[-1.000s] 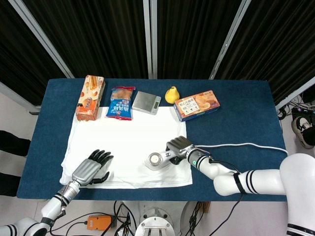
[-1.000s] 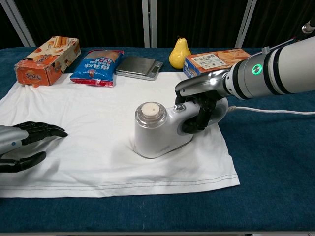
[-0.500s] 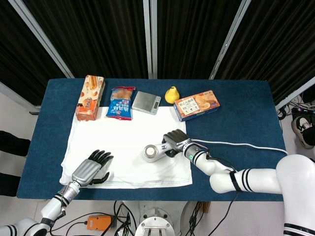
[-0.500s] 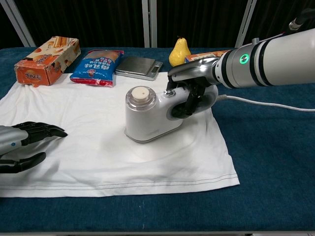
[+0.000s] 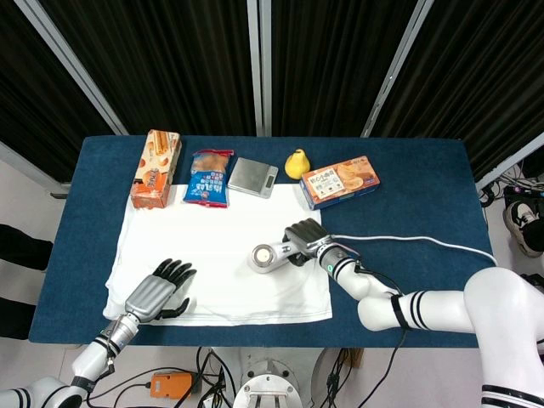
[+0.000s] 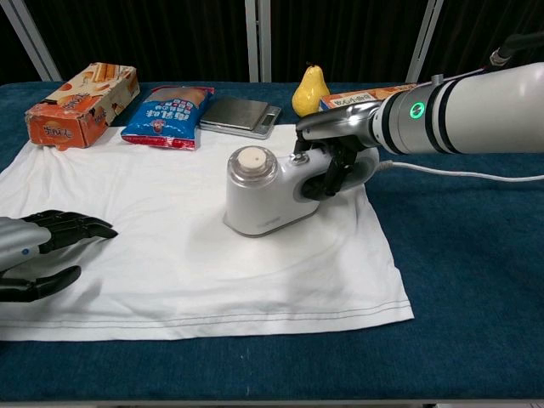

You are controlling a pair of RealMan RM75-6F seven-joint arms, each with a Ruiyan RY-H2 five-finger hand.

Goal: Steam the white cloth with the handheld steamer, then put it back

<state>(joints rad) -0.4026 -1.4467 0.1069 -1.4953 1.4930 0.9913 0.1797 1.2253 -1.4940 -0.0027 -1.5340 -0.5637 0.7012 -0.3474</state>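
Observation:
The white cloth (image 5: 204, 246) (image 6: 161, 246) lies flat on the blue table. The white handheld steamer (image 5: 270, 256) (image 6: 265, 194) stands on the cloth's right half, its round cap facing up. My right hand (image 5: 304, 235) (image 6: 336, 153) grips the steamer's handle from the right. A white cord (image 5: 408, 242) (image 6: 463, 175) trails off to the right. My left hand (image 5: 157, 291) (image 6: 42, 246) rests on the cloth's near-left part, fingers loosely curled and apart, holding nothing.
Along the far edge of the cloth stand an orange snack box (image 5: 155, 168), a blue snack bag (image 5: 210, 178), a grey scale (image 5: 252, 177), a yellow pear (image 5: 297, 163) and an orange biscuit box (image 5: 340, 181).
My right hand has slid the steamer over the cloth away from me, toward the far edge. The left hand has stayed where it was.

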